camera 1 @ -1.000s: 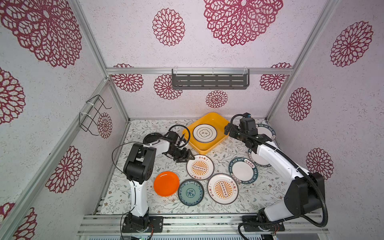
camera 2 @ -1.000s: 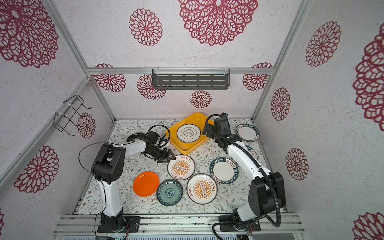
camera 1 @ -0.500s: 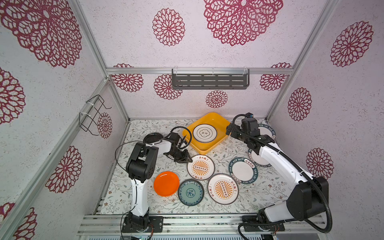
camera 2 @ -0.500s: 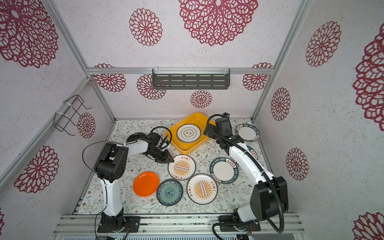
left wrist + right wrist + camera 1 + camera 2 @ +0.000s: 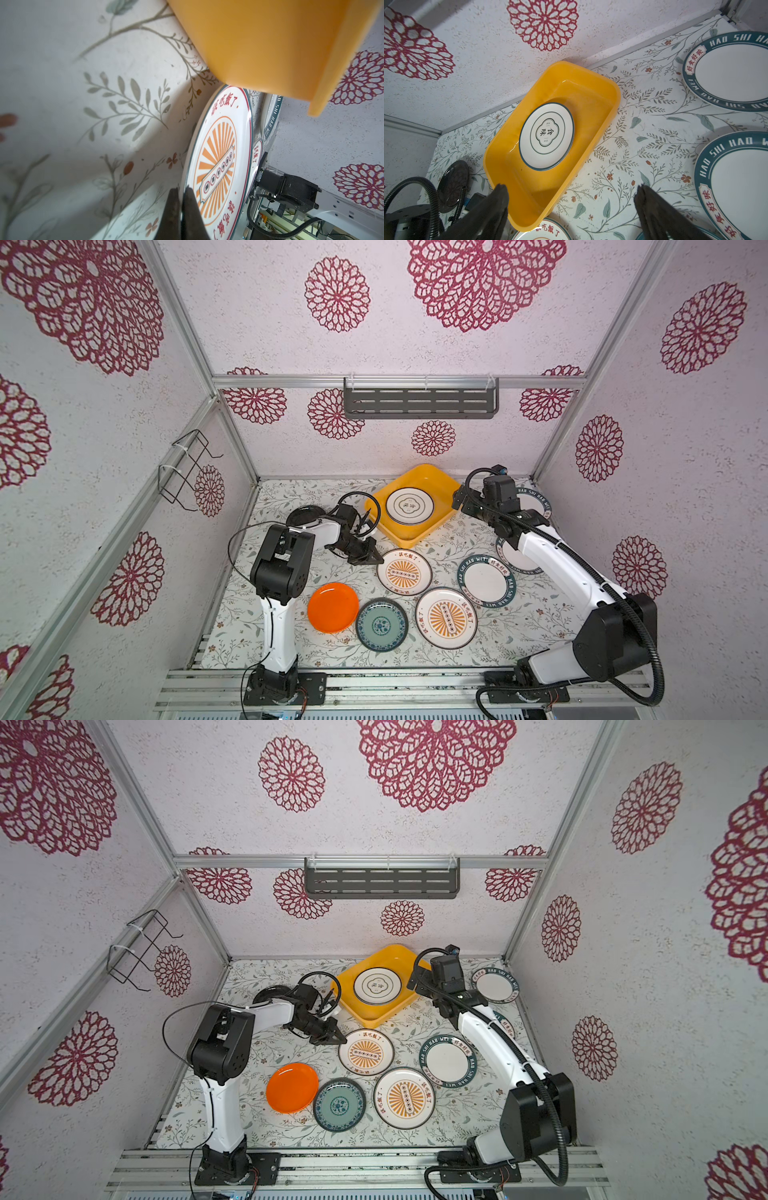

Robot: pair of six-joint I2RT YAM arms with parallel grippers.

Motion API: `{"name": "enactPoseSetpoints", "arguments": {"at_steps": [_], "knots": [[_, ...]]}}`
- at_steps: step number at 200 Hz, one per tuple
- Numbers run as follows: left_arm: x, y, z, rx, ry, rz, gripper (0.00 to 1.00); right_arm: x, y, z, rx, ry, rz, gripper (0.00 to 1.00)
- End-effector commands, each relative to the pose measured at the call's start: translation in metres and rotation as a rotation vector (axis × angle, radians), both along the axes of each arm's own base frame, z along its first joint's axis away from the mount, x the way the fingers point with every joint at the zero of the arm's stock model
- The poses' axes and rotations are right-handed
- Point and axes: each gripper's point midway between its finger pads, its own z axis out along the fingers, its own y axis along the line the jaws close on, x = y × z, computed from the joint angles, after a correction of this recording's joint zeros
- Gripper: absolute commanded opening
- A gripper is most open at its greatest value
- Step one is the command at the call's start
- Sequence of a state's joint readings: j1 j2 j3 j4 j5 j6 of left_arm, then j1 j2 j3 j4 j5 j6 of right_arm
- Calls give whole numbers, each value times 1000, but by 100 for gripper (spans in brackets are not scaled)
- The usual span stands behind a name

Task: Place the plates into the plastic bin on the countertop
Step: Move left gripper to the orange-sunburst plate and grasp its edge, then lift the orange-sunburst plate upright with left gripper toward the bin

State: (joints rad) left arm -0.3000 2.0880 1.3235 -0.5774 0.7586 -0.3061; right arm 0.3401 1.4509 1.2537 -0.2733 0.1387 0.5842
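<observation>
The yellow-orange plastic bin (image 5: 419, 533) (image 5: 374, 1017) (image 5: 546, 199) stands at the back of the leafy countertop (image 5: 291, 497) and holds a white black-ringed plate (image 5: 409, 506) (image 5: 546, 136). My left gripper (image 5: 374, 558) (image 5: 338, 1038) (image 5: 180, 199) is shut on the near rim of a sunburst plate (image 5: 404, 571) (image 5: 218, 158) just in front of the bin. Over the bin's right corner hangs my right gripper (image 5: 459, 502) (image 5: 571, 189), open and empty. On the countertop lie another sunburst plate (image 5: 446, 618), an orange plate (image 5: 332, 608), a teal plate (image 5: 381, 624), a black plate (image 5: 305, 514) and lettered-rim plates (image 5: 486, 580) (image 5: 534, 502).
A third lettered-rim plate (image 5: 515, 560) lies partly under my right arm. A grey slotted shelf (image 5: 419, 402) hangs on the back wall and a wire rack (image 5: 187, 472) on the left wall. Metal rails (image 5: 374, 684) run along the front edge.
My left jaws have closed from open onto the rim of the sunburst plate by the bin. The right arm has hardly moved and stays open.
</observation>
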Motion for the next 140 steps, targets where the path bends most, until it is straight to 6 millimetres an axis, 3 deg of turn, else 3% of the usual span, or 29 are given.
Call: {"name": "enactPoseSetpoints", "arguments": {"at_steps": [1,28,32,91,140], "knots": [[8,20,18,67,-54,22,0,15,0,27,6,-83,-7,99],[3,26,38,93,-66,7,0,31,11,28,28,-91,27,99],[3,27,53,91,-98,6,0,33,14,29,32,-93,36,99],[-12,40,111,133,-124,-31,0,67,33,28,52,-96,99,99],[19,55,187,77,-287,50,0,92,52,29,96,-111,177,99]]}}
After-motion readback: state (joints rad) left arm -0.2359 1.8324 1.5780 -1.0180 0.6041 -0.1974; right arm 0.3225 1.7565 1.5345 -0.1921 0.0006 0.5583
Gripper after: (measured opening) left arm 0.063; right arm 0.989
